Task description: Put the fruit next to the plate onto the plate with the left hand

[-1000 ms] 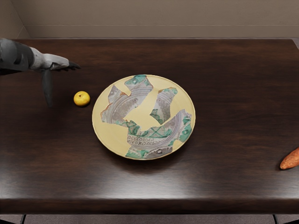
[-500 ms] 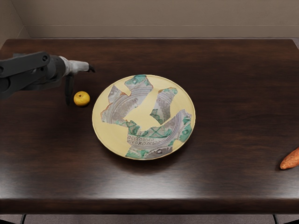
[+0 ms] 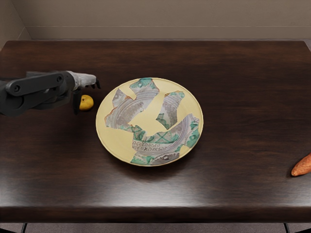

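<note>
1. The left arm reaches in from the left edge, low over the dark wooden table (image 3: 233, 63), and the left hand (image 3: 83, 82) hangs right above the fruit (image 3: 87, 102).
2. The fruit is small, round and yellow. It sits on the table just beside the plate's left rim, not on the plate, and the hand covers its left part.
3. The fingers (image 3: 93, 83) are stretched out to the right over the fruit, loose and not wrapped around it. The dark thumb (image 3: 76, 104) points down along the fruit's left side; I cannot tell whether it touches the fruit.
4. The plate (image 3: 104, 133) is wide, shallow and yellow, with grey and green patterned patches. It lies near the middle of the table with nothing on it.
5. An orange, tapered thing (image 3: 302, 165) lies at the table's far right edge, cut off by the frame and well apart from the plate.
</note>
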`<control>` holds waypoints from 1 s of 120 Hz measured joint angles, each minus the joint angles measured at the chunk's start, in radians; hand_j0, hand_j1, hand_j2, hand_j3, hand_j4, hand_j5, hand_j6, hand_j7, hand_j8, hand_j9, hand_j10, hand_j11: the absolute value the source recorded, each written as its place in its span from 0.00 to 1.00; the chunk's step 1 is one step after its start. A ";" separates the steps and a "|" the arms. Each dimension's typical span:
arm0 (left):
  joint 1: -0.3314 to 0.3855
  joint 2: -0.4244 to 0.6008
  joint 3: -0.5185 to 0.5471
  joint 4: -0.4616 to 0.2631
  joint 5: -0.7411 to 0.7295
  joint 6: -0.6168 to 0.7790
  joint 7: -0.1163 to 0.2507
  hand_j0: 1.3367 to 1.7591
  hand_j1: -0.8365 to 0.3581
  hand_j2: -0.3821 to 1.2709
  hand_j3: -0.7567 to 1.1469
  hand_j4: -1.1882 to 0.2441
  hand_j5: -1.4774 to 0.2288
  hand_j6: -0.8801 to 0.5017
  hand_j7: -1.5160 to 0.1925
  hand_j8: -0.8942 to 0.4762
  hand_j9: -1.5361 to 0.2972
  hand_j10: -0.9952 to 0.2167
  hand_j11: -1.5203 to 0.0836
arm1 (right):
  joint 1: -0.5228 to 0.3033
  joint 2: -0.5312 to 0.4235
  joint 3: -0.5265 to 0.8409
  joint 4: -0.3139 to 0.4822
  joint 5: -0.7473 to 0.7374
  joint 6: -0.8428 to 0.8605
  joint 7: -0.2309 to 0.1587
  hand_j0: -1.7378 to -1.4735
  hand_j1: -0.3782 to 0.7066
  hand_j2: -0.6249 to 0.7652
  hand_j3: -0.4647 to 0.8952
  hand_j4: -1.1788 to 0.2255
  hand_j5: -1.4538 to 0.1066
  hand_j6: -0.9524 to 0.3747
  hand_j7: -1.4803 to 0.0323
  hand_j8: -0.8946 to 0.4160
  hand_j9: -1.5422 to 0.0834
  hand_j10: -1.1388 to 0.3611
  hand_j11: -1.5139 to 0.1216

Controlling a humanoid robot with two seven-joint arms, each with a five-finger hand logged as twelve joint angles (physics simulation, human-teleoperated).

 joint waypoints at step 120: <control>0.032 -0.031 0.045 0.008 0.003 0.072 0.001 0.76 0.49 0.30 0.40 0.46 0.48 0.44 0.55 0.31 0.47 0.39 0.53 | 0.000 0.000 0.000 0.000 0.000 0.000 0.000 0.30 0.06 0.45 0.34 0.82 0.91 0.70 0.95 0.66 0.93 0.74 0.90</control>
